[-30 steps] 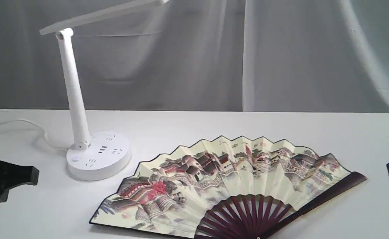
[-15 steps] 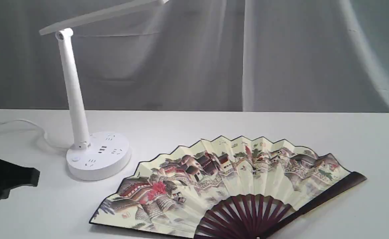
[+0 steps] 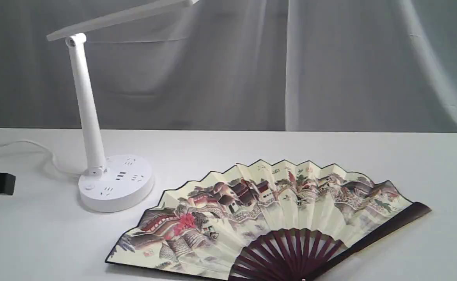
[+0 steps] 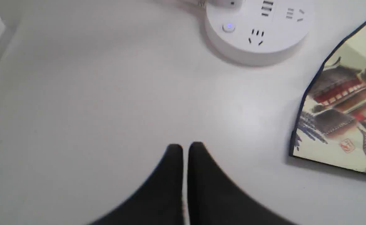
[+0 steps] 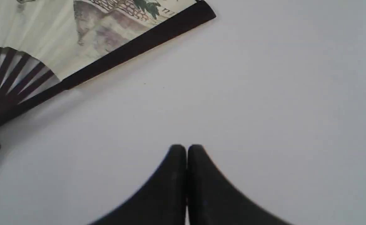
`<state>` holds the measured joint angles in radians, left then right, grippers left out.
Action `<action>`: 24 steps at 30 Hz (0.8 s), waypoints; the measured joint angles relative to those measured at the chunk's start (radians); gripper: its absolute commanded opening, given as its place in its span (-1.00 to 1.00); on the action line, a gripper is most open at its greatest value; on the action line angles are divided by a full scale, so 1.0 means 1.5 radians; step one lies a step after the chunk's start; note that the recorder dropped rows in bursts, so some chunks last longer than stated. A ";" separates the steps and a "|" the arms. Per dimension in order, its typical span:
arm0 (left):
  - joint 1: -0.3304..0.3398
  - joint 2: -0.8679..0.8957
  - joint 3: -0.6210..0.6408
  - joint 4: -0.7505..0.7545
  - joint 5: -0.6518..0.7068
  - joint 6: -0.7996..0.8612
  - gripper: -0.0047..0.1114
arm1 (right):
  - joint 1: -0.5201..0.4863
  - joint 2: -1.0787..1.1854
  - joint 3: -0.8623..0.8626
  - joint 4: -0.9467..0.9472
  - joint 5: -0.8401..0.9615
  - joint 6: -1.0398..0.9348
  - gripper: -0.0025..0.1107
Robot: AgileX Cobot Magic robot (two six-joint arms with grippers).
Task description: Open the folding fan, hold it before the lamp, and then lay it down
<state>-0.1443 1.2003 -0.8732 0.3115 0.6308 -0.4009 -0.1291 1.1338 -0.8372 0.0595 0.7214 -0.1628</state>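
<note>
Fan (image 3: 275,210) spread flat on tabletop (image 3: 252,144) beside lamp (image 3: 86,109), my left tool (image 4: 185,148) and right tool (image 5: 186,149) both closed, gripping nothing

The cream pleated-paper folding fan with maroon ribs (image 3: 275,210) lies spread flat over the front middle of the white table (image 3: 330,148). Just beside its left tip stands the slim white desk lamp on a round socket base (image 3: 115,187), with only a narrow bare strip between them. The lamp's long flat head (image 3: 123,17) juts out overhead, and its white cord (image 3: 25,146) trails off left. Behind the fan and to its right, the tabletop lies open.
</note>
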 measured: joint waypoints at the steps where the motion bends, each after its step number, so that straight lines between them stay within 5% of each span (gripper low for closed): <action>1: 0.000 -0.019 0.003 0.000 0.000 0.000 -0.92 | 0.000 -0.023 0.011 0.000 -0.001 0.001 -0.96; 24: 0.000 -0.546 0.016 0.001 0.037 0.000 -0.92 | 0.000 -0.485 0.057 -0.003 0.001 0.004 -0.96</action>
<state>-0.1443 0.3815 -0.8486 0.3137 0.6858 -0.4009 -0.1291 0.4058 -0.7511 0.0556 0.7223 -0.1568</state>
